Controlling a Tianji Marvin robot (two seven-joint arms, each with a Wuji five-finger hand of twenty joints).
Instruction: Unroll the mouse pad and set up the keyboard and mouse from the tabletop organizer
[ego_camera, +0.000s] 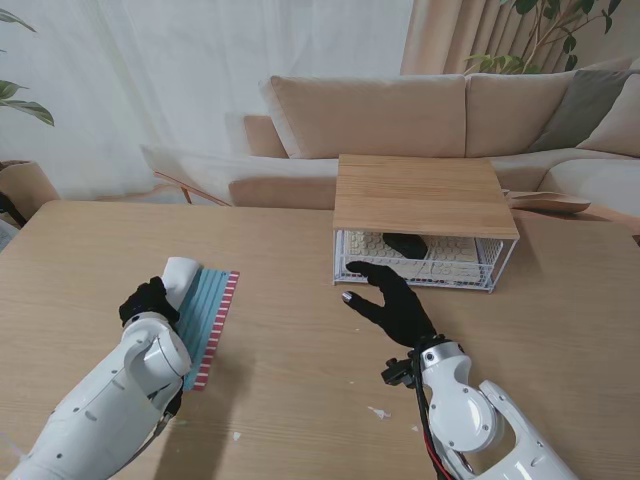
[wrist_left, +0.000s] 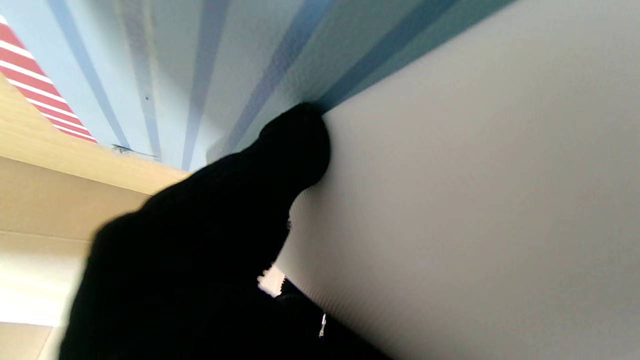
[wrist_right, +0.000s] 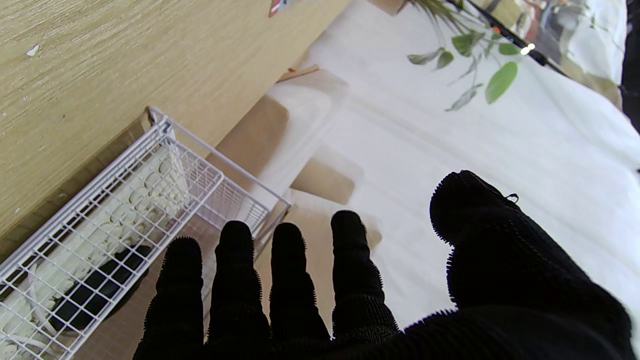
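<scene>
The mouse pad (ego_camera: 212, 312) lies partly unrolled on the table's left side, blue-striped with a red-and-white edge. Its still-rolled white part (ego_camera: 183, 272) is along the left side. My left hand (ego_camera: 150, 300) is curled on that roll. In the left wrist view one finger (wrist_left: 295, 145) presses where the white roll (wrist_left: 475, 200) meets the flat blue stripes (wrist_left: 200, 75). My right hand (ego_camera: 392, 300) is open with fingers spread, just in front of the organizer's left corner. The organizer's wire basket (ego_camera: 490, 268) holds a white keyboard (ego_camera: 450, 258) and a black mouse (ego_camera: 405, 243), both also behind the mesh (wrist_right: 125, 200).
A wooden top (ego_camera: 425, 195) covers the wire basket, so its contents show only from the front. A beige sofa (ego_camera: 400, 115) stands beyond the table's far edge. Small white specks (ego_camera: 378, 412) lie on the wood near my right wrist.
</scene>
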